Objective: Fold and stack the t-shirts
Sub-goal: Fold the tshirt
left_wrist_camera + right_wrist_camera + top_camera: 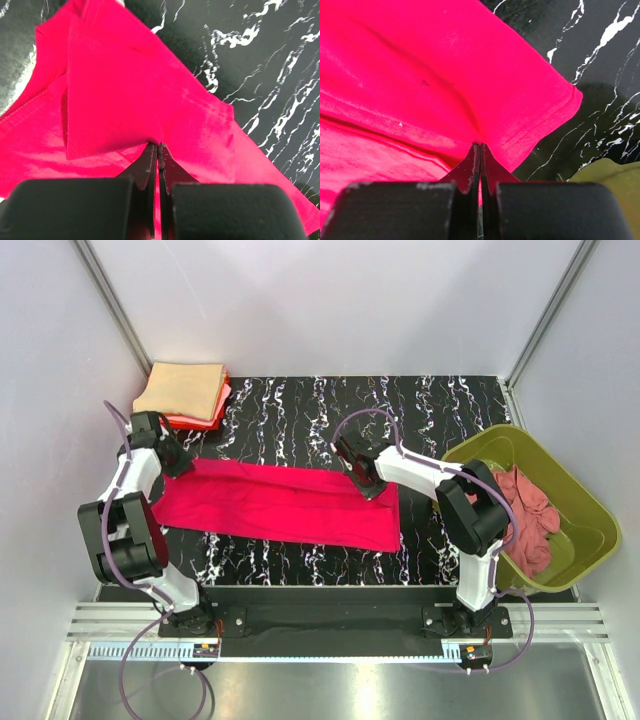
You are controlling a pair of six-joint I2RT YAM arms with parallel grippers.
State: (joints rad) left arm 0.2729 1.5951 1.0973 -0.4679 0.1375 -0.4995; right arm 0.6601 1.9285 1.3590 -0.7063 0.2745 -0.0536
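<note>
While both arms were down on the crimson-pink t-shirt [280, 505], the step in hand looked like a mid-fold. The shirt lay as a long band across the bench [300, 410], running 9 o'clock to 3 o'clock in the top view, apparently already narrowed lengthwise.

The left fingers [150, 160] were pressed together, pinching crimson cloth at the band's 9 o'clock end. The left wrist view showed a flap doubled over just ahead of the tips. The right fingers [471, 162] were also pressed together, pinching the hemmed edge near the corner at the 3 o'clock end.

The folded stack [185, 395], tan on top with pink and orange-red under it, sat in the bench's 10 o'clock corner, apart from the band. The olive tub [585, 525] at 3 to 4 o'clock held a dusty rose shirt [525, 515], unfolded.

Judgement: the task was partway, with one shirt in work and at least one waiting. The next move probably called for releasing both pinched ends. The cloth would need to be taut so the band did not sag or twist. An uneven release could skew the edges.
</note>
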